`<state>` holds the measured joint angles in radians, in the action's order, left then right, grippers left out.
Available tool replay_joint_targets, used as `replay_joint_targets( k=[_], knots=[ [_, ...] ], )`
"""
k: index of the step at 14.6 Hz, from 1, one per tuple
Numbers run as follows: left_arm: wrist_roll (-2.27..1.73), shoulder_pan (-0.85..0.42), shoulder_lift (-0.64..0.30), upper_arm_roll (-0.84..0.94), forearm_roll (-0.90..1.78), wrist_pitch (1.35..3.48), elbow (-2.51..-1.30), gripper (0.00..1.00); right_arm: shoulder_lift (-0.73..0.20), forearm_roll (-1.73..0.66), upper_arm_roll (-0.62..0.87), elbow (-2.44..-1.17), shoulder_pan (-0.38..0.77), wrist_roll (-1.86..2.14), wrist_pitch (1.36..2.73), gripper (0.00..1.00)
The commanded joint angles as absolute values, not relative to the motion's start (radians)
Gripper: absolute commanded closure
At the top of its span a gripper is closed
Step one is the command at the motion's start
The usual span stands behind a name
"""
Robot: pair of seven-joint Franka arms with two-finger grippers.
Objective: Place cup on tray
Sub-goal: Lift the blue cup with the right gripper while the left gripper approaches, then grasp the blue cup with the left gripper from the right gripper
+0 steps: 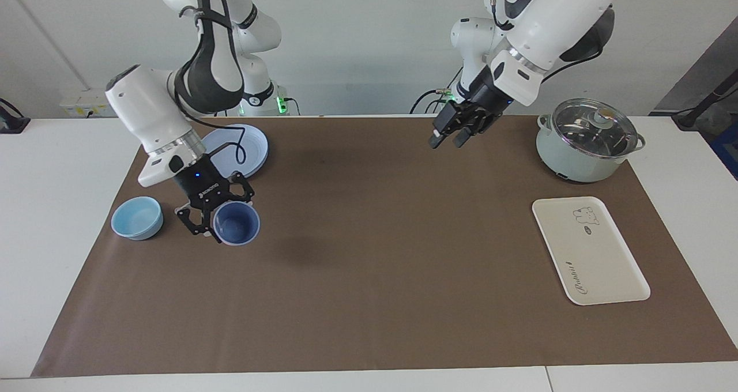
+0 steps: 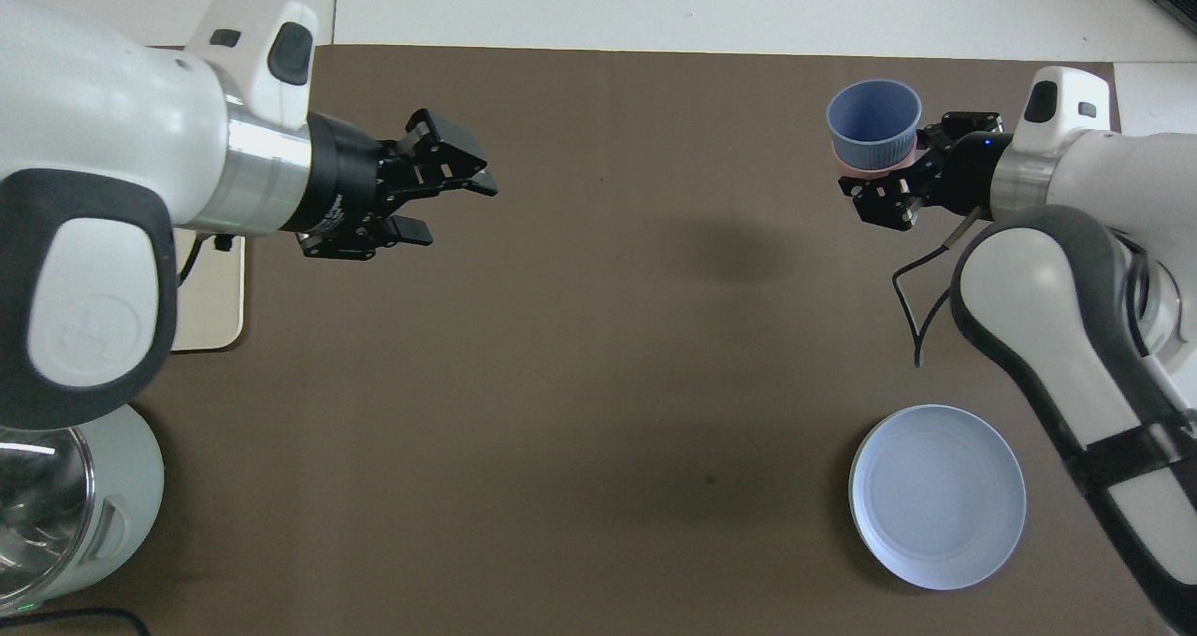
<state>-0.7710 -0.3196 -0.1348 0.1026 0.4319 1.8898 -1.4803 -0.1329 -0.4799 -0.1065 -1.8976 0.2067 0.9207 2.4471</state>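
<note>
My surface (image 1: 34,219) is white, made of panels with a seam showing along the edge farthest from me. A brown mat (image 1: 380,253) covers most of it, leaving white margins at both ends. The wall (image 1: 357,46) at my back is plain pale grey-white, evenly lit, with no window. A power strip (image 1: 86,102) sits where the surface meets that wall, at my right arm's end. Past my left arm's end a dark grey panel (image 1: 700,72) leans in.

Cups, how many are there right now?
2: the blue cup held up in the right gripper, and a pink cup nested under it, only its rim showing.
</note>
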Motion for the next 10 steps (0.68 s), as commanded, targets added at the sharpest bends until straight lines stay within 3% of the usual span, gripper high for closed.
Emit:
replay_joint_targets(
  k=[1,10],
  knots=[
    [-0.906,-0.403,-0.279,0.084,0.449,1.945,-1.327,0.27,-0.126,-0.298,-0.107,-1.878,0.273,0.760,2.419,1.00],
    [-1.003,-0.529,-0.420,0.087,0.514,2.296,-1.327,0.40,-0.124,0.029,-0.107,-1.819,0.416,0.560,2.292,1.00]
  ],
)
